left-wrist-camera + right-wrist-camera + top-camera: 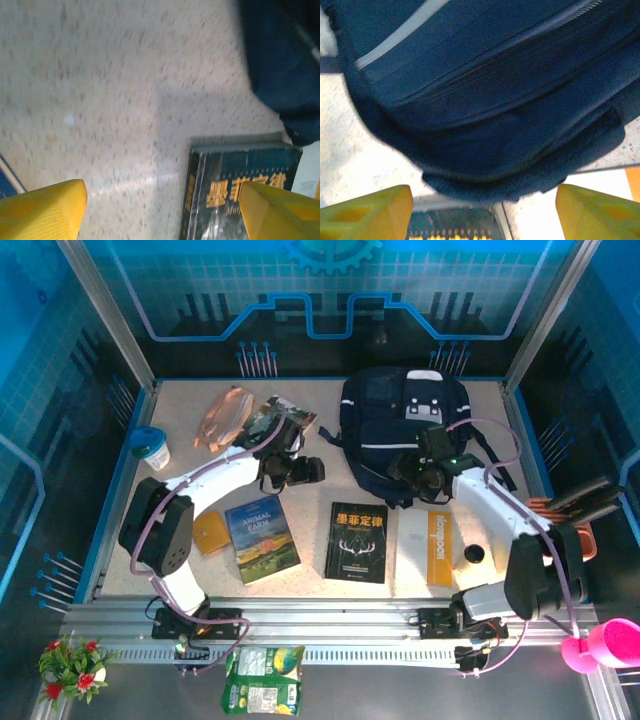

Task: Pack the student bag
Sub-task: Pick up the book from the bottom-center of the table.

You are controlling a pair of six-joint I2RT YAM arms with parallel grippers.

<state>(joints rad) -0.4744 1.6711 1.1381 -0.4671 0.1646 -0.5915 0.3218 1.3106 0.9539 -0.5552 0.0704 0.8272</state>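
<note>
Navy student bag (400, 425) lies flat at the far right of the speckled table (325, 402), its top toward the back wall; what it holds cannot be told. The right gripper (482, 215) hangs over the bag's lower edge, yellow fingers (367, 212) spread with nothing between them. The left gripper (160, 220), jaws likewise wide apart, hovers above bare tabletop just beside the bag, near a corner of the black book (357, 542). Animal Farm (262, 538), the black book and an orange-and-white notebook (430, 548) line the near edge; a lidded cup (152, 448) stands far left
</note>
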